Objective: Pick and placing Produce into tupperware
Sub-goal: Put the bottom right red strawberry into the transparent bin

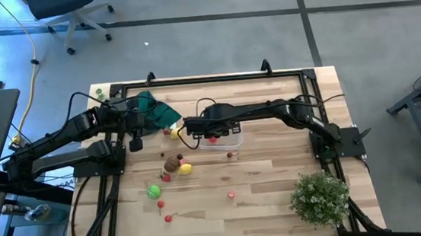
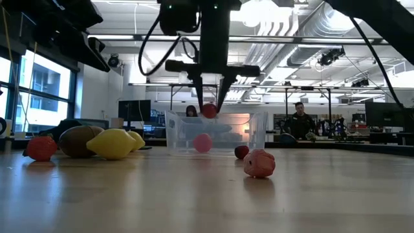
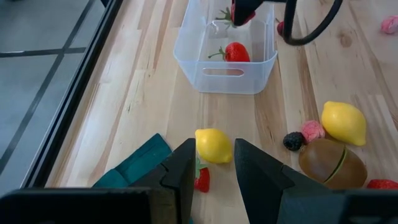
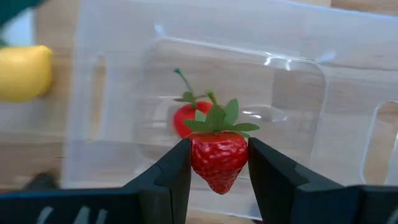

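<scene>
The clear tub [image 1: 228, 141] stands mid-table with one red stemmed piece [image 4: 185, 118] on its floor. My right gripper [image 4: 217, 163] is above the tub's open top, shut on a red strawberry [image 4: 217, 158]; it also shows in the low view [image 2: 209, 107]. My left gripper [image 3: 211, 167] is open and well above the table, left of the tub. A small yellow lemon [image 3: 213, 145] lies just past its fingertips, and a small red piece [image 3: 202, 179] lies by one finger. Neither is touched. My right gripper pinches the strawberry's two sides [image 4: 194, 155] between its two fingers. The fingers come from above and point down. The strawberry is clear of the tub [image 2: 217, 133], just above its rim, with its green leaf cap [image 4: 217, 118] showing past the fingertips.
More produce lies on the table in front of the tub: a brown piece [image 1: 172, 163], a yellow one [image 1: 186, 168], a green one [image 1: 153, 190] and several small red ones [image 1: 232, 195]. A dark green cloth [image 1: 152, 108] lies by my left gripper. A leafy plant [image 1: 320, 196] stands at the near right.
</scene>
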You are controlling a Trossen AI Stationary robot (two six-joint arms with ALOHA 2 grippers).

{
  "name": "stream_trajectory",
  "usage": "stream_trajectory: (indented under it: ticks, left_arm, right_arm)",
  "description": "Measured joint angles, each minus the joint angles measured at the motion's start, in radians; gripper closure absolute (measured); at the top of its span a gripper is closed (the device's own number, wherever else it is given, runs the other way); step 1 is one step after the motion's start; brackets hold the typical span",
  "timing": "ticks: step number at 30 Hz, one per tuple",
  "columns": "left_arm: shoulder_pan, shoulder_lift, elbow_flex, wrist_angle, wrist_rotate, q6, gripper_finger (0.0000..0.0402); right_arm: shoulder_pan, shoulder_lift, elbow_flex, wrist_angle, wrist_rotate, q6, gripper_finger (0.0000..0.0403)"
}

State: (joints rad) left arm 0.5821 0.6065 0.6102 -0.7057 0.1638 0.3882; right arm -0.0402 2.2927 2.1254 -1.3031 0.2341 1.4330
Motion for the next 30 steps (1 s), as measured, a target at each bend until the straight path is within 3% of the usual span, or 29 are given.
stream_trajectory:
  ticks: [17, 30]
  left_arm:
    - [0.0, 0.0, 0.0, 0.0, 0.0, 0.0, 0.0302]
    - [0.0, 0.0, 0.0, 0.0, 0.0, 0.0, 0.0302]
  right_arm:
    - [-0.024, 0.006, -0.114, 0.074, -0.061, 0.025, 0.0277]
    - [-0.027, 0.005, -0.128, 0.097, -0.051, -0.02, 0.0277]
